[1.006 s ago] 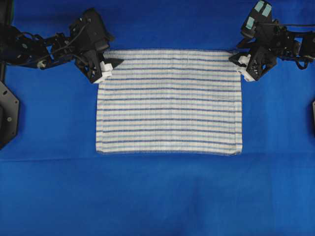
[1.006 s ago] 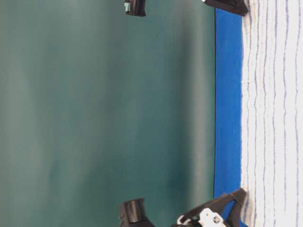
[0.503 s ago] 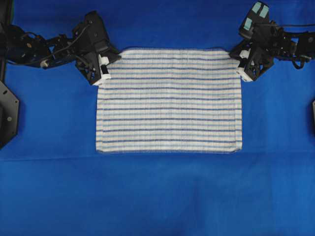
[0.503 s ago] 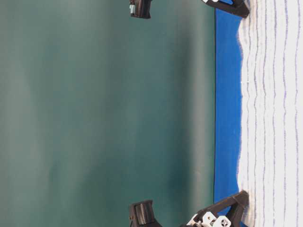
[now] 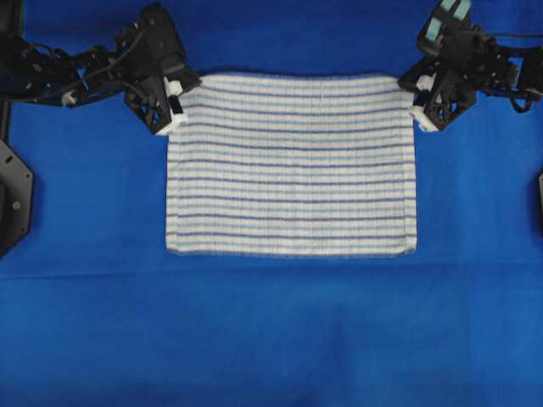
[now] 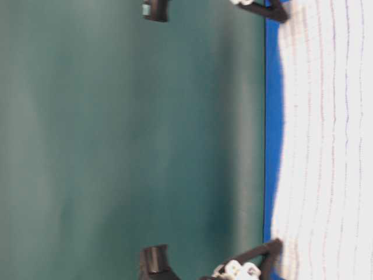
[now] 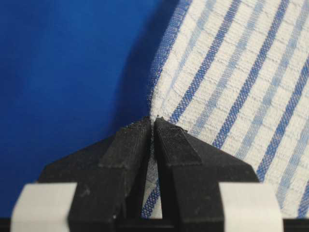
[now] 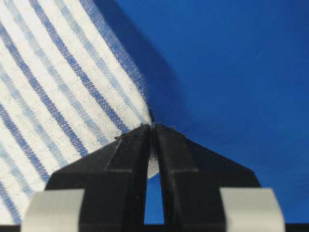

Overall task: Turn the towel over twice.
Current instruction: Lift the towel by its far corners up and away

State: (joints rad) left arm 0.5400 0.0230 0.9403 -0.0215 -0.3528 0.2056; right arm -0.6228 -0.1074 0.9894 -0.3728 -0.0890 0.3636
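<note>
Solid blue cloth covers the table (image 5: pixel 271 339), and behind it, in the table-level view, stands a plain dark-green wall (image 6: pixel 128 140). Seen from overhead, the towel (image 5: pixel 293 165) lies spread at the middle of the table, a little toward twelve o'clock, its blue stripes running from nine to three. The left hand (image 5: pixel 176 103) sits at the towel's corner toward ten o'clock; its wrist view shows the black fingers (image 7: pixel 128 154) pinched together on the striped edge of that corner. The right hand (image 5: pixel 418 103) sits at the corner toward two o'clock, and its fingers (image 8: pixel 130 154) are likewise clamped on the cloth's tip. In both wrist views a dark shadow falls on the blue cloth beside the gripped corner.
</note>
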